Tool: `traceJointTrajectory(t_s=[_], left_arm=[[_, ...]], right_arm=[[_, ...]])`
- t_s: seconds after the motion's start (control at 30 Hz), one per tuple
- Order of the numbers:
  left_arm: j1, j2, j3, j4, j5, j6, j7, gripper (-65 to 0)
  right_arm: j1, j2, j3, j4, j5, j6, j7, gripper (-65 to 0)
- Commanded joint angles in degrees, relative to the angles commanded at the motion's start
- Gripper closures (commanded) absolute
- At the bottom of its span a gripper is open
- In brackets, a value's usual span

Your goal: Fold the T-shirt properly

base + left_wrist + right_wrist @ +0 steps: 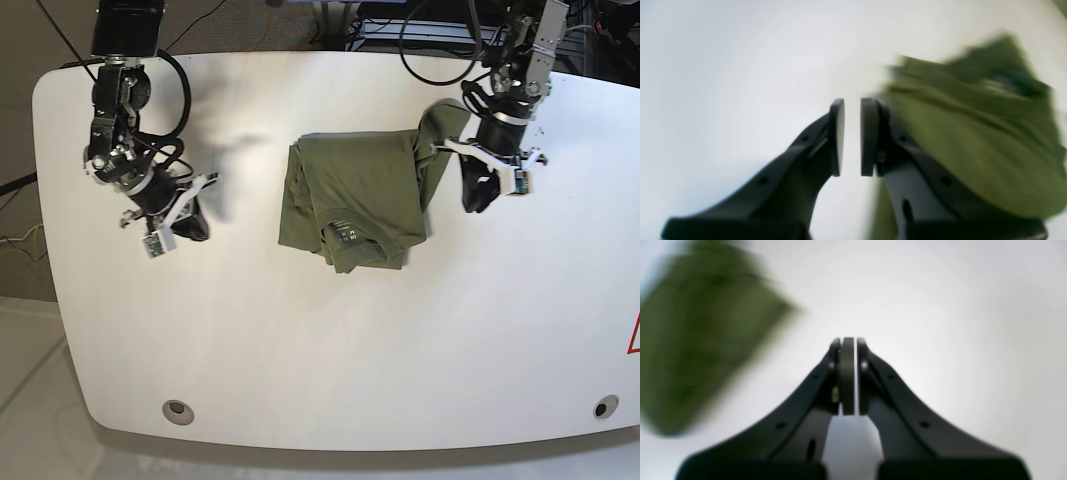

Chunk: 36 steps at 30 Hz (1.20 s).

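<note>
**One T-shirt, partly folded, between two grippers**

Left wrist view: one olive-green T-shirt (960, 133), soft cloth with blurred edges, lies on the right side of the frame. Left gripper (852, 136): two dark, tapering fingers, jaws slightly apart, a narrow strip of white showing between them.

Right wrist view: T-shirt at upper left, strongly blurred. Right gripper (852, 376): two dark fingers, jaws nearly together with a thin slit between; nothing visible held.

Base view: one white, smooth table (300, 350) with rounded corners; two round fittings near its front edge, one on the left (178, 412), one on the right (606, 407). Two arms, black and metallic, one on each side. T-shirt on the table between them, toward the far side: matte, creased fabric, roughly boxy main part, collar with one printed label (347, 233) toward the front, one bunched flap at upper right. Both grippers apart from the cloth.
</note>
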Motion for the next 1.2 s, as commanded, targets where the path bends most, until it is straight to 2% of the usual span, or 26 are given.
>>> traceJointTrajectory(t_s=[0.37, 0.5, 0.67, 0.7, 0.73, 0.83, 1.0, 1.13, 1.2], left_arm=[[14.59, 0.26, -20.22, 3.34, -0.18, -0.09, 0.0, -7.7], [19.43, 1.14, -24.79, 3.43, -0.26, -0.09, -0.09, -7.7], [23.65, 5.71, -30.95, 3.43, -0.26, -0.44, 0.0, -7.7], [24.44, 6.95, -32.09, 3.43, -0.26, -1.23, 0.0, -7.7], [25.05, 7.65, -32.88, 3.43, -0.26, -2.02, 0.0, -7.7], [26.81, 10.02, -35.25, 3.25, -0.18, -5.01, 0.18, -7.5], [28.4, 11.16, -37.71, 2.81, -0.18, -6.24, 6.68, -7.3], [28.48, 11.43, -38.95, 0.26, -0.18, -6.33, 12.84, -7.3], [28.48, 11.6, -38.95, -1.93, -0.18, -6.33, 13.45, -7.3]], right_arm=[[-10.64, 1.41, 19.87, 0.09, -13.27, 0.18, 0.0, -1.5], [-13.89, 1.05, 26.64, -0.09, -16.79, 0.44, 0.0, -1.5], [-16.88, -0.18, 36.13, -0.79, -20.4, 4.48, 0.0, -1.5], [-17.23, -0.62, 38.33, -0.97, -21.45, 5.45, 0.0, -1.5], [-17.41, -0.88, 39.82, -1.05, -22.24, 5.98, 0.0, -1.5], [-17.49, -1.58, 45.01, -1.23, -26.29, 6.11, 0.0, -1.5], [-17.05, -3.08, 51.96, -5.89, -35.08, 6.11, 0.97, -1.5], [-17.05, -3.43, 56.53, -12.57, -40.88, 6.11, 6.33, -1.5], [-17.05, -3.52, 58.11, -15.74, -42.55, 6.11, 9.23, -1.5]])
